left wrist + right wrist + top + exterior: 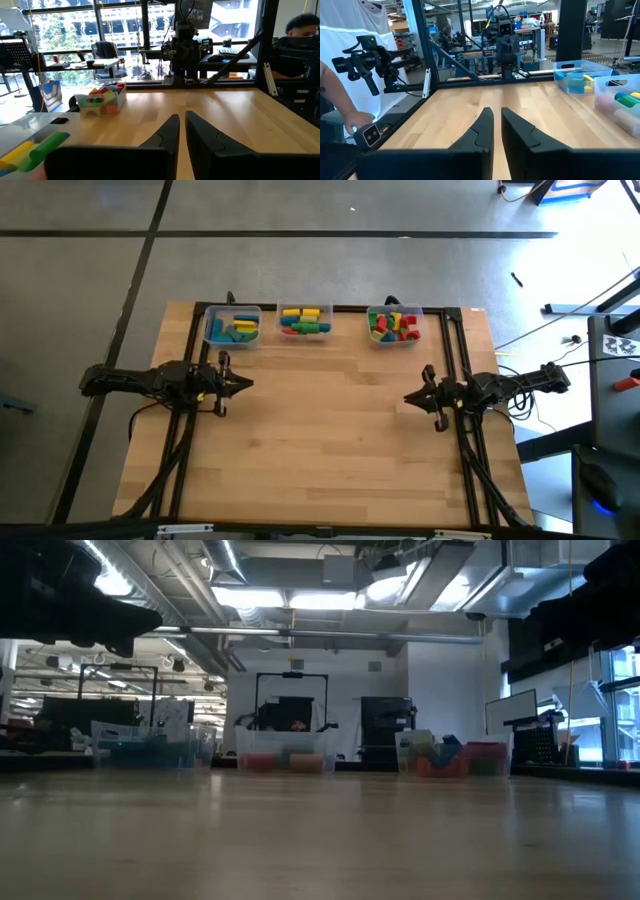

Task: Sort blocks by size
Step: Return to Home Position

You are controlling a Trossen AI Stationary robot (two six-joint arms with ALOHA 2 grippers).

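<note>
The blocks lie in three clear bins along the table's far edge. The left bin [232,327] holds blue, yellow and green blocks. The middle bin [305,321] holds long yellow, green, blue and red blocks. The right bin [394,326] holds short red, green and yellow blocks. No block shows loose on the table. My left gripper [245,383] hovers at the table's left side, shut and empty, pointing right; its fingers show in the left wrist view [182,116]. My right gripper [410,397] hovers at the right side, shut and empty, pointing left; its fingers show in the right wrist view [497,110].
The bare wooden tabletop [330,450] spreads between the two grippers and toward the near edge. A black frame [460,340] runs along the table's far and side edges. A person sits beyond the table [300,30], and a person's arm [340,110] shows beside the table.
</note>
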